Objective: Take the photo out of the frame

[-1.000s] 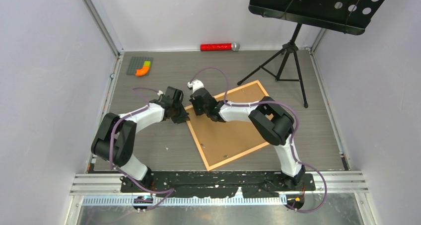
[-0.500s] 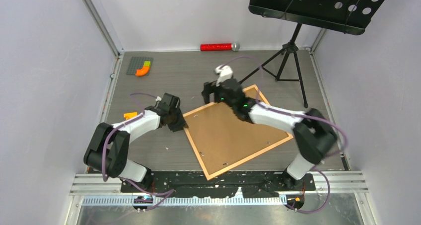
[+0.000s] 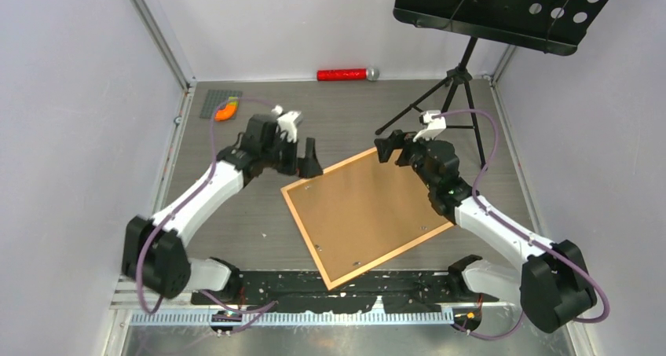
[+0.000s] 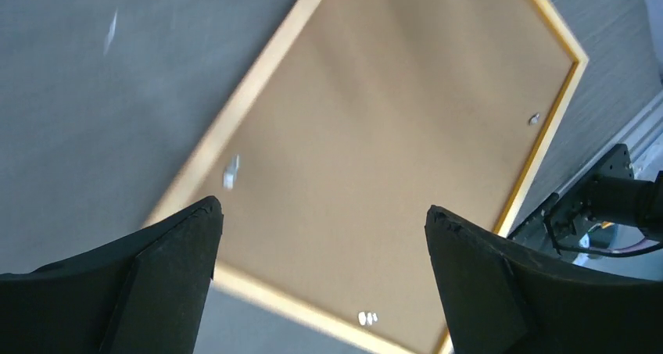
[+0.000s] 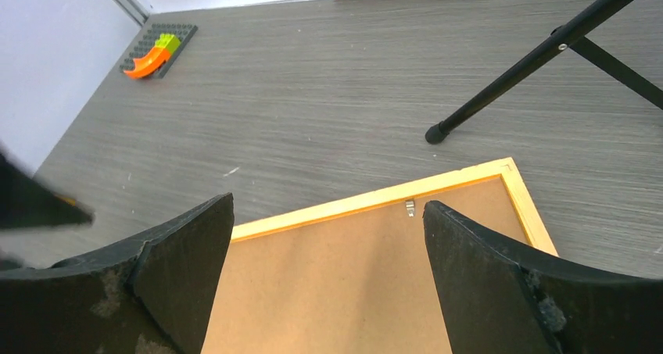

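top / frame (image 3: pixel 307 240): lies flat on table (image 3: pixel 259 230), centre-right, turned diagonally, back side up
top / backing board (image 3: pixel 367 214): plain brown, fills the frame, faces the cam
top / L gripper (image 3: pixel 300 161): jaws wide apart, nothing betw. them; just past frame's far-left edge, near its left corner
top / R gripper (image 3: pixel 395 150): jaws spread, empty; right by frame's far corner
top / music stand (image 3: pixel 503 10): black, tripod legs on table far right, one foot near R gripper
top / red tube (image 3: pixel 342 75): glittery w/ silver end, lies along back wall
top / brick plate (image 3: pixel 212 103): grey, far-left corner, orange + green pieces on it
L wrist / fingers (image 4: pixel 164 284): both black, far apart, clear of the frame; only board and table seen betw. them
L wrist / view: blurred; board and orange border seen from above, corner pointing twd the arm bases
L wrist / metal bits (image 4: pixel 231 170): small, along board's edge, prob. retaining tabs, too soft to be sure
R wrist / fingers (image 5: pixel 508 291): wide apart, nothing held, above the board
R wrist / frame: far edge and right-hand corner in sight, flat on table
R wrist / clip (image 5: pixel 408 207): small metal piece on board just inside far edge
R wrist / stand foot (image 5: pixel 432 135): on table just beyond the frame, not touching it
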You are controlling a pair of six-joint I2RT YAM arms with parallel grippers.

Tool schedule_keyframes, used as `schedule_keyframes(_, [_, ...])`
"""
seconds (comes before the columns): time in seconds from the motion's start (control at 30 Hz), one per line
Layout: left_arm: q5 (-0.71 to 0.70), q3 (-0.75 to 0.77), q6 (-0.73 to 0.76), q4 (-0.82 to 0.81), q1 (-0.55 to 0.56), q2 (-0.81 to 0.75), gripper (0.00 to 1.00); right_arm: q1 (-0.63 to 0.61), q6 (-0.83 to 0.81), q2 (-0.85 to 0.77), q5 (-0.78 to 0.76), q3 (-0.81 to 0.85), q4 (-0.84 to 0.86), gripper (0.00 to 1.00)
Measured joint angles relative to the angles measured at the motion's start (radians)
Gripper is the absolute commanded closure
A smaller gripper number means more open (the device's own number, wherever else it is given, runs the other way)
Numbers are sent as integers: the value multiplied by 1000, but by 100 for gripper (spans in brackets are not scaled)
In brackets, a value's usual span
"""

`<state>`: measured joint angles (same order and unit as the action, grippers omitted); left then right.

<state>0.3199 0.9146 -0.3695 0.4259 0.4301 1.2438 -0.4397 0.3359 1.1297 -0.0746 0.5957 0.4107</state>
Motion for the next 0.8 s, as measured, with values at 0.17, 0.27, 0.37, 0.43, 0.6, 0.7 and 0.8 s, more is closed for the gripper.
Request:
schedule_keyframes(0.17, [102, 340, 201, -8, 10, 341, 0, -2, -42, -67, 11, 0, -90, 4])
schedule_keyframes(0.27, [83, 502, 284, 50, 23, 516, 1, -2, -63, -119, -12, 0, -138, 4])
schedule_keyframes(0.37, [48, 607, 362, 126, 42, 645, 4, -2, -82, -174, -42, -6, -167, 4])
schedule_keyframes(0.43, [33, 634, 404, 171, 57, 694, 7, -2, -96, -205, -64, -11, -181, 4])
schedule_keyframes(0.6, [-17, 675, 470, 258, 101, 767, 12, -2, -117, -248, -113, -43, -211, 4])
schedule_keyframes(0.7, [-60, 707, 489, 296, 121, 808, 17, -2, -123, -254, -141, -64, -220, 4])
schedule_keyframes(0.8, [-121, 708, 492, 315, 138, 828, 25, -2, -125, -254, -169, -74, -228, 4])
